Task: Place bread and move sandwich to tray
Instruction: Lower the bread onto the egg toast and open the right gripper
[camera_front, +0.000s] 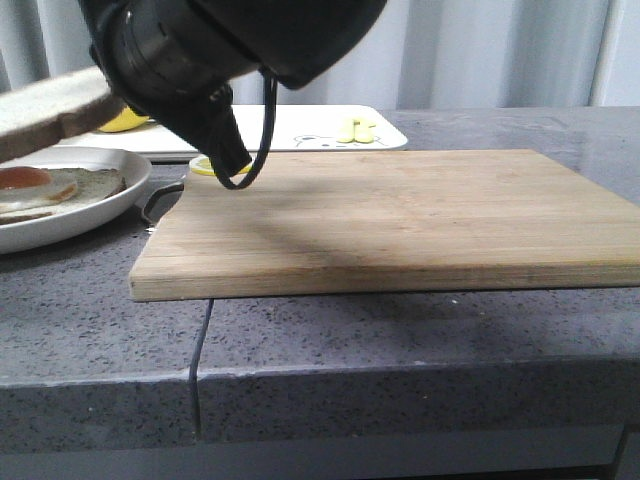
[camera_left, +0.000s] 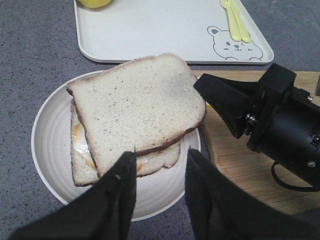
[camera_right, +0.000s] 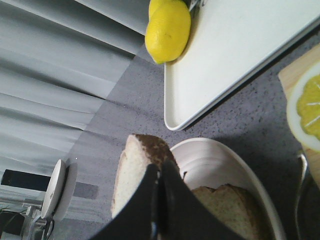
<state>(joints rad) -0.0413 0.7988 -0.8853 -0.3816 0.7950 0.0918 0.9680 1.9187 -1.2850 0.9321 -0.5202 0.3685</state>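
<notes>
The bread (camera_left: 137, 102), a thick white slice with brown crust, hangs tilted just above the sandwich (camera_left: 80, 150), which shows egg and a lower slice on the round white plate (camera_left: 50, 145). My right gripper (camera_left: 201, 90) reaches in from the cutting-board side and is shut on the bread's edge; its wrist view shows the fingers (camera_right: 150, 195) pinched on the crust (camera_right: 150, 145). My left gripper (camera_left: 160, 165) is open and empty over the plate's near rim. In the front view the bread (camera_front: 45, 112) hovers over the plate (camera_front: 95, 210) and egg (camera_front: 25, 182). The tray (camera_left: 150, 30) lies behind the plate.
A bamboo cutting board (camera_front: 400, 215) fills the table's middle, with a lemon slice (camera_front: 205, 166) at its far left corner. A whole lemon (camera_right: 168, 27) and a yellow fork (camera_left: 235, 20) lie on the tray. A dark utensil (camera_front: 160, 200) lies between plate and board.
</notes>
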